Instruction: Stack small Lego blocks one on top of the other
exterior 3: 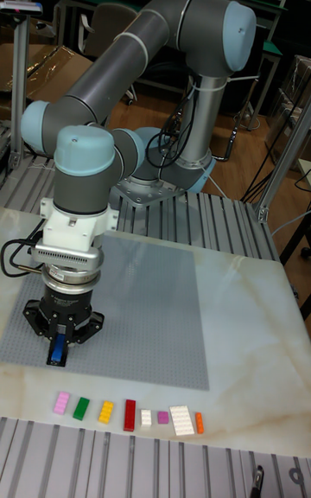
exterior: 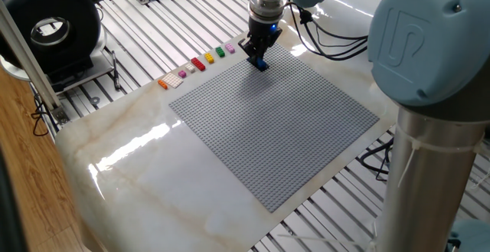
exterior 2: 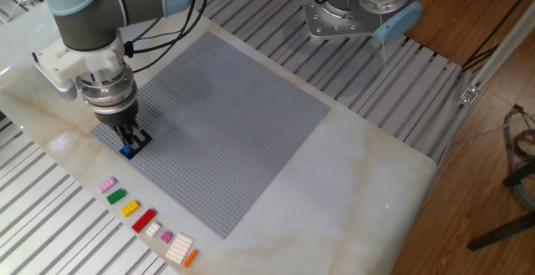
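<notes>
Blue brick (exterior 3: 58, 349) in fingers (exterior 3: 52, 344) — baseplate (exterior 3: 147, 308) beneath.

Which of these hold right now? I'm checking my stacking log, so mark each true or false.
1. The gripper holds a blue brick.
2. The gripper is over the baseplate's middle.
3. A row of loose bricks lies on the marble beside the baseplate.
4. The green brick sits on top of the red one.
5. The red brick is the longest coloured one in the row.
1. True: the gripper is closed on the blue brick.
2. False: it is near an edge of the baseplate, by the row.
3. True: the row lies just off that edge.
4. False: the green brick and the red brick lie apart, the yellow brick between them.
5. True.
</notes>
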`<state>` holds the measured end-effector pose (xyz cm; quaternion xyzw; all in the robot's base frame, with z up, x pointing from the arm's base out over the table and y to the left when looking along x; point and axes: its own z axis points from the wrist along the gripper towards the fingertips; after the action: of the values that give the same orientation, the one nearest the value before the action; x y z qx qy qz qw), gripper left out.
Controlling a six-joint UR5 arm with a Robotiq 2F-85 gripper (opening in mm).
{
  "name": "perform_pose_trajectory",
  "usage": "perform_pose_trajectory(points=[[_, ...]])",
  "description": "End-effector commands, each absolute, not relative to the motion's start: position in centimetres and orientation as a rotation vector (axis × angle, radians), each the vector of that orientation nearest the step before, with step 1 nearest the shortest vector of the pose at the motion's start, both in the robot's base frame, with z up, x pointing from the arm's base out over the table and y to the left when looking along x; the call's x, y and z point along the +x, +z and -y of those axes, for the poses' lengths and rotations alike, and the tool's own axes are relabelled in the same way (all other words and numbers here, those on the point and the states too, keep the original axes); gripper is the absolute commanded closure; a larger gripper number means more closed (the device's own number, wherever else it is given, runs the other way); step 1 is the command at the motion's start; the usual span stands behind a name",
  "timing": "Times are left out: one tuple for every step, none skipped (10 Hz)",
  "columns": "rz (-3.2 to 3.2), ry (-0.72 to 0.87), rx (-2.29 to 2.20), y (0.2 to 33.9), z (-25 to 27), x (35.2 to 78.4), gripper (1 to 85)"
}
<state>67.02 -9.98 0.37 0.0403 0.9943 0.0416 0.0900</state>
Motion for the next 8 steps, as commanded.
perform_pose_trajectory(points=[[-2.953,0.155,0.128,0.8,10.1,67.1,84.7],[-2.96,0.169,0.127,1.1,10.1,66.9,84.7],[-2.963,0.183,0.137,1.2,9.9,66.9,84.7],[-2.964,0.193,0.151,1.2,9.7,66.8,84.7],[-2.962,0.189,0.155,1.1,9.8,66.9,81.3],[-2.962,0.18,0.159,1.0,9.9,66.9,80.3],[-2.964,0.139,0.147,0.5,10.1,66.8,80.3],[-2.964,0.149,0.134,0.1,9.7,66.8,78.3]])
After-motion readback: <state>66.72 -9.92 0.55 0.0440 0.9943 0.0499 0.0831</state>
